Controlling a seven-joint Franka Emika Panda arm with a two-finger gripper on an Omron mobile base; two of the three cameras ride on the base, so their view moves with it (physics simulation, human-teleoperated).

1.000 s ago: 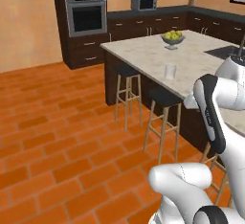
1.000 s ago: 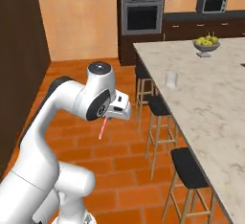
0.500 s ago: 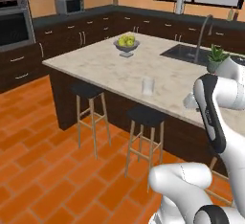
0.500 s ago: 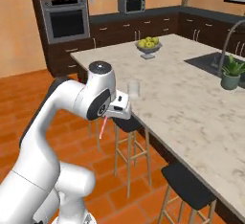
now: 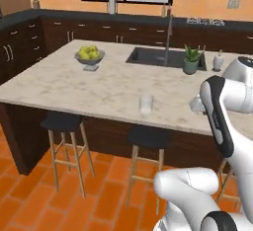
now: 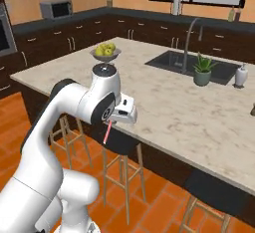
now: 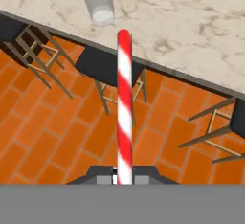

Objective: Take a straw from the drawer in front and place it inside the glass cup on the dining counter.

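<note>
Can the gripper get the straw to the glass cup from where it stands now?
Probably yes. The gripper, shut on the straw, hangs over the floor short of the dining counter. The glass cup stands near that edge with nothing around it; only the stools sit below.

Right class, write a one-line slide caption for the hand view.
Gripper holds a striped straw over the floor, short of the glass cup on the dining counter.
</note>
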